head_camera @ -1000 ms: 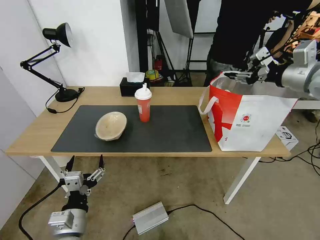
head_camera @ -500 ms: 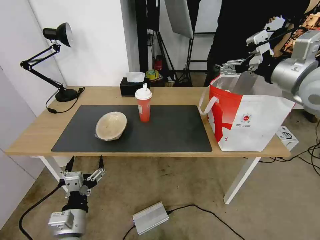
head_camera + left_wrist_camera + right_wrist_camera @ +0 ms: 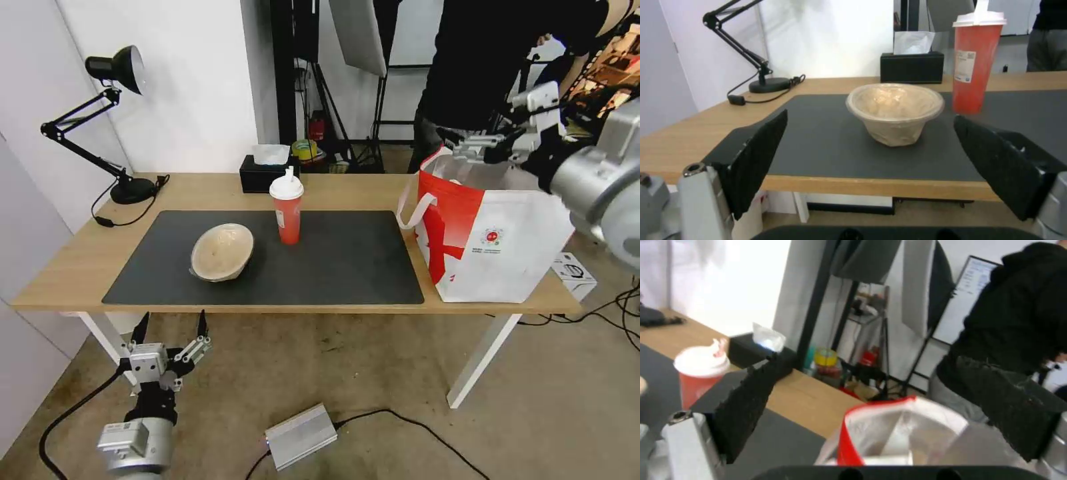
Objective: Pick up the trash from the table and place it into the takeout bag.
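Right gripper: my right gripper point(image 3: 481, 143) hangs over the open mouth of the bag point(image 3: 493, 247), fingers point(image 3: 746, 406) spread apart with nothing between them.
Left gripper: my left gripper point(image 3: 170, 327) sits low in front of the table's near edge, a little above the tabletop, fingers point(image 3: 758, 156) wide apart and empty, pointing toward the beige bowl.
Bag: stands upright on the right end of the table point(image 3: 80, 267), just beside the right edge of the mat; white with a red panel and a small round red logo, white loop handle on its left side. My right wrist camera shows its silver lining point(image 3: 907, 430) under the red rim.
Beige bowl: the beige bowl point(image 3: 222, 251) rests on the left half of the dark mat point(image 3: 347, 267), upright with its opening facing up.
Cup: the red cup point(image 3: 287, 213) with its white lid stands upright on the mat, just right of and behind the bowl, apart from it.
Tissue box: a black tissue box point(image 3: 263, 175) sits at the table's far edge behind the cup.
Lamp: a black desk lamp point(image 3: 110, 113) stands at the far left corner.
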Robot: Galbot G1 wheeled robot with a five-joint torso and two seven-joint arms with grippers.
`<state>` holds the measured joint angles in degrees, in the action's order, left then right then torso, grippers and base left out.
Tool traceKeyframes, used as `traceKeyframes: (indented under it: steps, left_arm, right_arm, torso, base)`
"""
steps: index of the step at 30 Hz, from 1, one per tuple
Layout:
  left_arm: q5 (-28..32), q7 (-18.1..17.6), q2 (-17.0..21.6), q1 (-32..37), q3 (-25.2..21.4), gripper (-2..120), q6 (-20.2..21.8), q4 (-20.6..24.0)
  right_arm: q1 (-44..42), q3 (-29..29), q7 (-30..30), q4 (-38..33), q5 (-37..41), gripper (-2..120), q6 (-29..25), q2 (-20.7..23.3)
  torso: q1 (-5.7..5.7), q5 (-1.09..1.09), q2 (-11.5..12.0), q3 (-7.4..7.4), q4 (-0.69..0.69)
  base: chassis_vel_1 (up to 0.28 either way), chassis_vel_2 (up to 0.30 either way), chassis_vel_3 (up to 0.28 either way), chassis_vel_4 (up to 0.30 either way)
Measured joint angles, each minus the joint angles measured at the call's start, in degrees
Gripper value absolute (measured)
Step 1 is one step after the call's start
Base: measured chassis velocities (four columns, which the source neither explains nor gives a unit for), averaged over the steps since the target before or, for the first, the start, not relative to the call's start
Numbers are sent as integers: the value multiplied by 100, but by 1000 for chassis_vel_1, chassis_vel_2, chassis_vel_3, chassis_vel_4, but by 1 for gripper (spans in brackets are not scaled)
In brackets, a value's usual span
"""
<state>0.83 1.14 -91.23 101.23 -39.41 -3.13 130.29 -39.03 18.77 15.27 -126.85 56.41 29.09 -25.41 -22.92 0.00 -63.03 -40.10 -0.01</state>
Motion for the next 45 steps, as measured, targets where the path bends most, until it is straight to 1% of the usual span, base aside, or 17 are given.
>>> traceKeyframes:
  steps: [5,7,10,12,16,17,20,21,22,26,27,31,33,37,38,42,45]
  left_arm:
    - [0,-5,-2,34,-65,100,-11,16]
    - [0,-5,-2,36,-71,100,-12,17]
    - [1,-8,-2,62,-92,100,-29,25]
    - [1,-9,-2,65,-92,100,-31,25]
    - [2,-11,-2,64,-91,100,-35,23]
    - [2,-11,-2,64,-91,100,-35,23]
    - [2,-12,-3,62,-80,100,-37,21]
    - [2,-13,-3,63,-79,100,-37,18]
    - [2,-13,-3,63,-79,100,-37,18]
    - [2,-14,-2,66,-84,100,-48,7]
    - [2,-14,-2,66,-84,100,-48,7]
    - [-1,-14,-2,71,-78,100,-50,-7]
    - [-2,-14,-2,72,-78,100,-51,-8]
    - [-4,-14,-2,72,-79,100,-53,-13]
    - [-4,-14,-2,72,-79,100,-53,-13]
    - [-5,-14,-1,72,-75,100,-56,-33]
    - [-5,-14,-1,74,-81,100,-60,-42]
  right_arm:
    - [-694,157,362,-267,-390,100,0,-260]
    - [-746,166,395,-293,-414,100,0,-285]
    - [-1218,313,668,-527,-719,100,-3,-498]
    - [-1316,362,714,-570,-774,100,-4,-538]
    - [-2100,822,797,-747,-1233,100,-166,-815]
    - [-2100,822,797,-747,-1233,100,-166,-815]
    - [-2851,1166,794,-847,-1760,100,-388,-1132]
    - [-3026,1226,792,-867,-1880,100,-447,-1218]
    - [-3026,1226,792,-867,-1880,100,-447,-1218]
    - [-3789,1490,760,-956,-2529,100,-740,-1752]
    - [-3789,1490,760,-956,-2529,100,-740,-1752]
    - [-4414,1578,705,-998,-3088,100,-1102,-2246]
    - [-4526,1578,680,-1007,-3155,100,-1185,-2329]
    - [-5051,1503,462,-1003,-3635,100,-1700,-2775]
    - [-5051,1503,462,-1003,-3635,100,-1700,-2775]
    - [-5348,1319,467,-1003,-3886,100,-1950,-3072]
    - [-5449,1205,560,-1003,-3981,100,-2035,-3188]
  torso:
    - [0,-1,0,-1,1]
    - [0,0,0,-1,1]
    - [0,0,0,-1,1]
    - [0,0,0,-1,1]
    - [1,-1,0,-1,1]
    - [1,-1,0,-1,1]
    - [0,0,0,-1,1]
    - [0,0,0,0,1]
    - [0,0,0,0,1]
    - [0,0,0,0,1]
    - [0,0,0,0,1]
    - [0,0,0,0,1]
    - [0,0,0,0,0]
    - [0,-1,0,0,1]
    - [0,-1,0,0,1]
    - [1,0,0,0,1]
    - [1,-1,0,0,1]
  base:
    - [0,0,0,0]
    - [0,0,0,0]
    - [0,0,0,0]
    - [0,0,0,0]
    - [0,0,0,0]
    - [0,0,0,0]
    - [0,0,0,0]
    - [0,0,0,0]
    - [0,0,0,0]
    - [0,0,0,0]
    - [0,0,0,0]
    - [0,0,0,0]
    - [0,0,0,0]
    - [0,0,0,0]
    - [0,0,0,0]
    - [0,0,0,0]
    - [0,0,0,0]
